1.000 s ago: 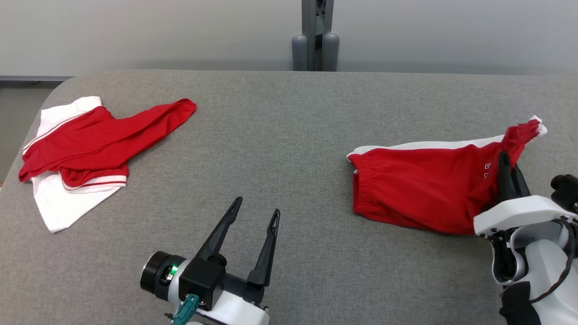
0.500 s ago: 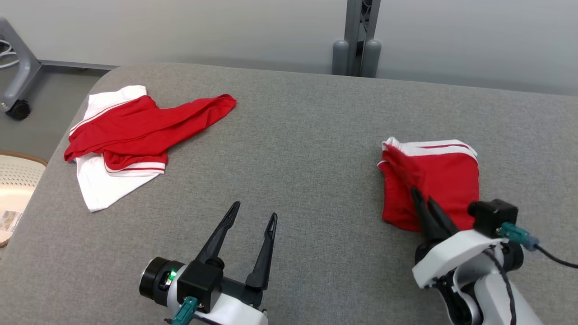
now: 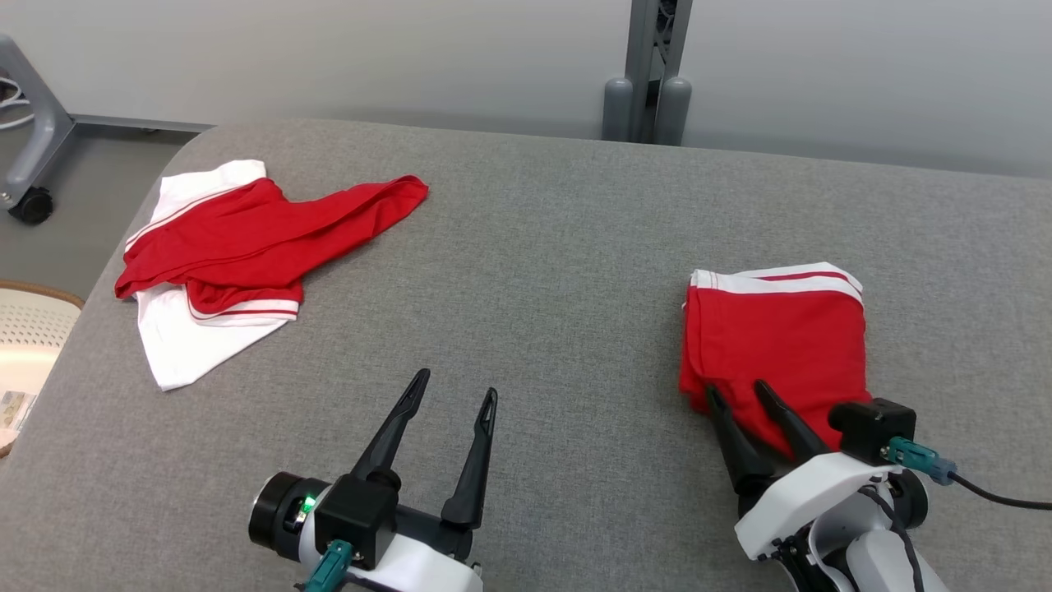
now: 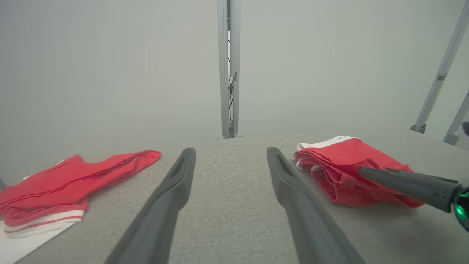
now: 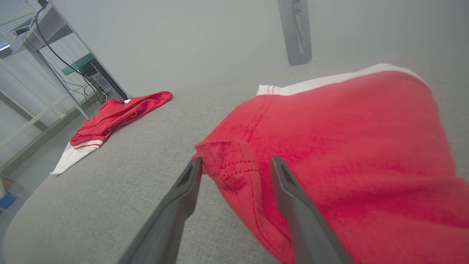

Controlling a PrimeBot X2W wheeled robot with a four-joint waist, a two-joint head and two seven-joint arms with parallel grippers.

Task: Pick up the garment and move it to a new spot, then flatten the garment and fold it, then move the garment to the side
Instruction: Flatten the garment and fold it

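At table [image 3: 542,247] right | garment [image 3: 777,337] folded, red, white-striped far edge | left jaws apart, right jaws apart

site: robotics lab | evidence: grey padded table [image 3: 575,247], bare wall [image 3: 329,57], metal post [image 3: 649,57], rack [image 5: 77,58] with computer [image 5: 98,79], wheeled stand [image 3: 33,156]

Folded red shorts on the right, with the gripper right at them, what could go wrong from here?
1. The right gripper stands open with its fingers astride the near corner of the folded red shorts; pulling back could snag the hem and open the fold.
2. In the left wrist view the shorts' stacked edges look loose, so sliding them sideways over the gray table might spread them.
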